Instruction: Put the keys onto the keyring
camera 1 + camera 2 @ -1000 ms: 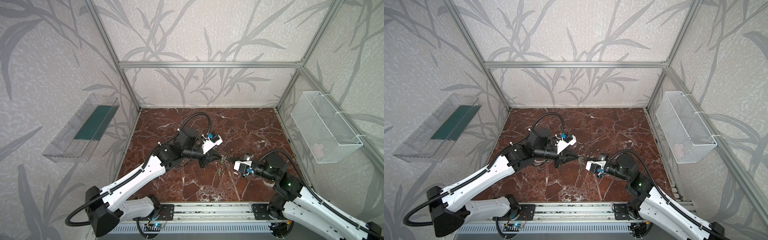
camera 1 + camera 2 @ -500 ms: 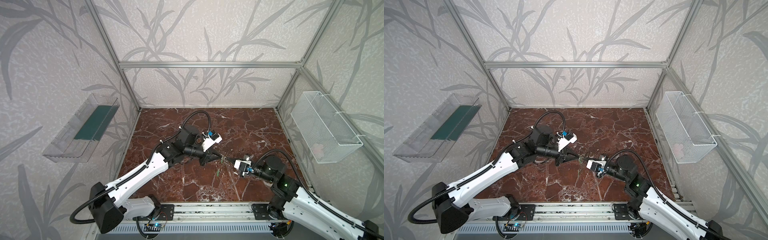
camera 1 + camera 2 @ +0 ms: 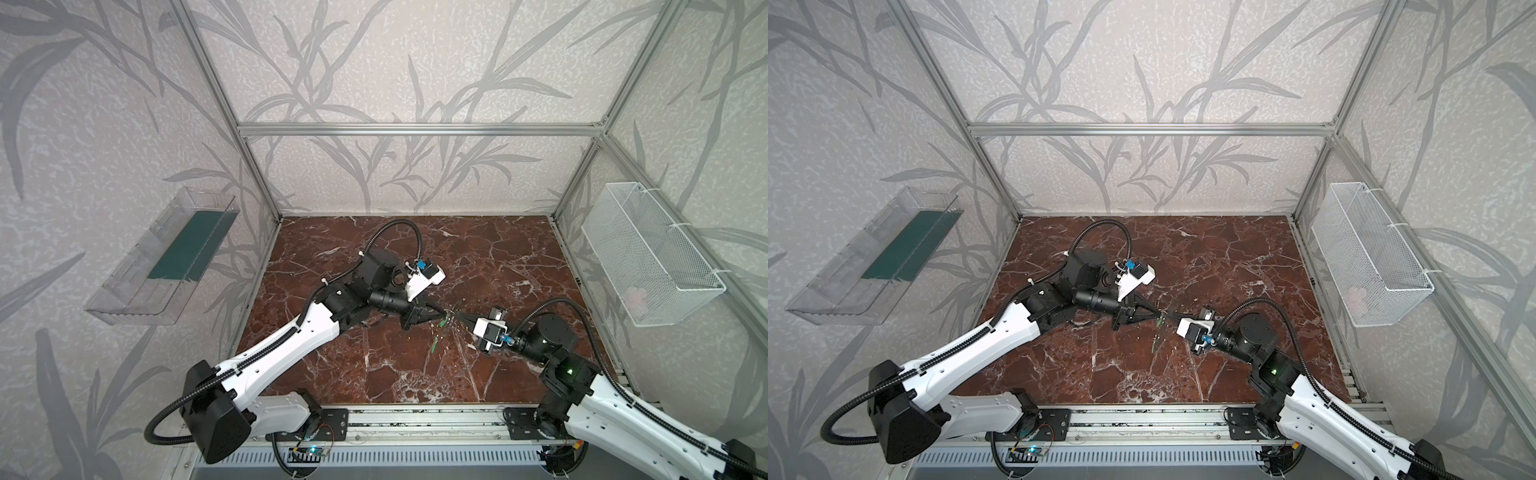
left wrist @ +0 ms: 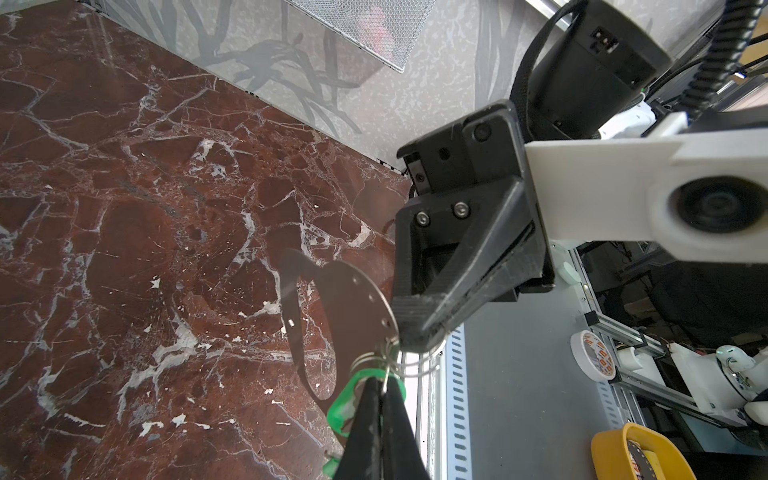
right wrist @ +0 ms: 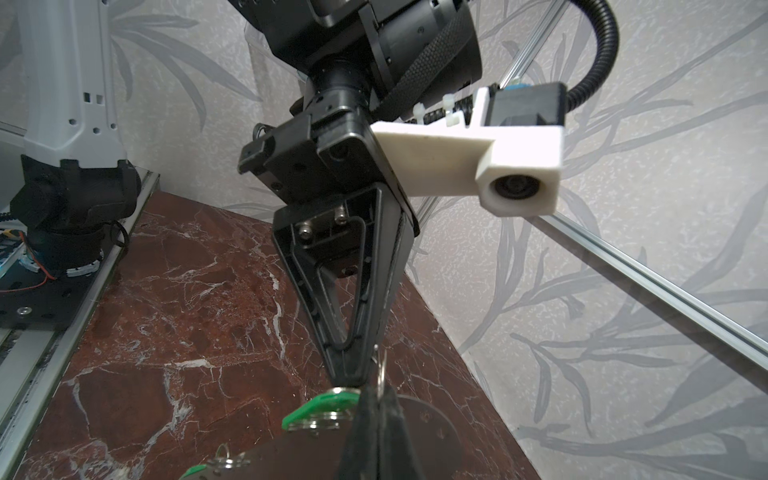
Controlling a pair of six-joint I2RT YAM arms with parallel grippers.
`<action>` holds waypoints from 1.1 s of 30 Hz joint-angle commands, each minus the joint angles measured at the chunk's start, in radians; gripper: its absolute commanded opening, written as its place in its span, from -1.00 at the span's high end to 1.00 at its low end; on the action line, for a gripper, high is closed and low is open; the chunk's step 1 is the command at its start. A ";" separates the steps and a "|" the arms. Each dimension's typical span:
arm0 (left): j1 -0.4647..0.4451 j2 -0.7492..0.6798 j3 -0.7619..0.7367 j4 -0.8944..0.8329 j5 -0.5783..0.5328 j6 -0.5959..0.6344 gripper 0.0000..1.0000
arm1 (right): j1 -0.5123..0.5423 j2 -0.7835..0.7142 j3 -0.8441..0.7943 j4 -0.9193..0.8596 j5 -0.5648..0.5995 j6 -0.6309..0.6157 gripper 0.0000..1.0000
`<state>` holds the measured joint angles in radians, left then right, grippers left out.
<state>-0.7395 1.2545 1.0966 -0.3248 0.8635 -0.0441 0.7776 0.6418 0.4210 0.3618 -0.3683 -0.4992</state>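
White mesh basket [image 3: 648, 253], clear tray [image 3: 162, 257].

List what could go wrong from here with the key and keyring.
1. Everything is held above the table. The right gripper pinches only the edge of the keyring, so a tug from the left gripper might twist the keyring loose.
2. The green key hangs by a thin wire loop right at the left jaws, so it could slip out and drop.

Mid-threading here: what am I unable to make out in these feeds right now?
Left wrist view: whether the loop of the held key has passed the hole in the keyring; tips of left hand and right hand cover it.
Right wrist view: second key, cut off by the frame edge.
Both top views: keyring hole too small.
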 commanded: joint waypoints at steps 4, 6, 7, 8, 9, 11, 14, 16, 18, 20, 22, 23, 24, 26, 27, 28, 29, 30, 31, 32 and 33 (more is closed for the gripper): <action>0.005 -0.060 -0.039 0.021 -0.068 0.102 0.34 | 0.010 -0.002 -0.012 0.072 -0.041 0.027 1.00; 0.004 -0.104 -0.063 0.038 -0.113 0.146 0.32 | 0.011 0.001 -0.011 0.069 -0.043 0.031 1.00; 0.004 -0.122 -0.074 0.052 -0.129 0.163 0.32 | 0.011 0.003 -0.010 0.070 -0.044 0.034 1.00; 0.003 -0.144 -0.087 0.068 -0.147 0.177 0.32 | 0.011 0.007 -0.009 0.071 -0.047 0.038 1.00; 0.002 -0.161 -0.099 0.083 -0.152 0.199 0.32 | 0.010 0.011 -0.008 0.071 -0.051 0.042 1.00; -0.001 -0.192 -0.122 0.111 -0.163 0.246 0.32 | 0.011 0.020 -0.005 0.072 -0.057 0.048 1.00; -0.010 -0.231 -0.167 0.188 -0.150 0.306 0.33 | 0.011 0.030 -0.002 0.078 -0.067 0.056 1.00; -0.013 -0.231 -0.167 0.206 -0.145 0.322 0.35 | 0.010 0.036 0.002 0.077 -0.074 0.063 1.00; -0.021 -0.218 -0.146 0.178 -0.140 0.349 0.35 | 0.011 0.039 0.004 0.079 -0.082 0.067 1.00; -0.026 -0.204 -0.136 0.167 -0.139 0.377 0.35 | 0.011 0.042 0.007 0.079 -0.090 0.072 1.00; -0.031 -0.194 -0.132 0.178 -0.134 0.391 0.35 | 0.011 0.048 0.012 0.075 -0.099 0.076 1.00; -0.032 -0.189 -0.128 0.180 -0.131 0.395 0.35 | 0.011 0.049 0.013 0.076 -0.101 0.078 1.00; -0.035 -0.182 -0.122 0.178 -0.126 0.399 0.35 | 0.011 0.050 0.015 0.075 -0.104 0.080 1.00; -0.039 -0.169 -0.111 0.164 -0.119 0.415 0.35 | 0.011 0.050 0.017 0.075 -0.107 0.084 1.00; -0.041 -0.161 -0.106 0.159 -0.118 0.422 0.36 | 0.011 0.050 0.019 0.074 -0.109 0.086 1.00; -0.043 -0.156 -0.102 0.156 -0.115 0.427 0.36 | 0.011 0.050 0.022 0.070 -0.111 0.087 1.00; -0.044 -0.150 -0.099 0.155 -0.112 0.432 0.38 | 0.011 0.051 0.025 0.067 -0.114 0.086 1.00; -0.048 -0.146 -0.095 0.156 -0.111 0.433 0.40 | 0.011 0.052 0.027 0.065 -0.116 0.086 1.00; -0.050 -0.142 -0.091 0.154 -0.109 0.437 0.43 | 0.011 0.053 0.027 0.065 -0.116 0.087 1.00; -0.051 -0.138 -0.090 0.152 -0.109 0.439 0.50 | 0.010 0.053 0.028 0.066 -0.118 0.086 1.00; -0.053 -0.135 -0.088 0.149 -0.108 0.442 0.58 | 0.011 0.053 0.028 0.066 -0.119 0.088 1.00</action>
<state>-0.7860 1.1137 0.9688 -0.1726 0.7372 0.3527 0.7826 0.6979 0.4175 0.3904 -0.4622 -0.4278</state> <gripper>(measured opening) 0.222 0.048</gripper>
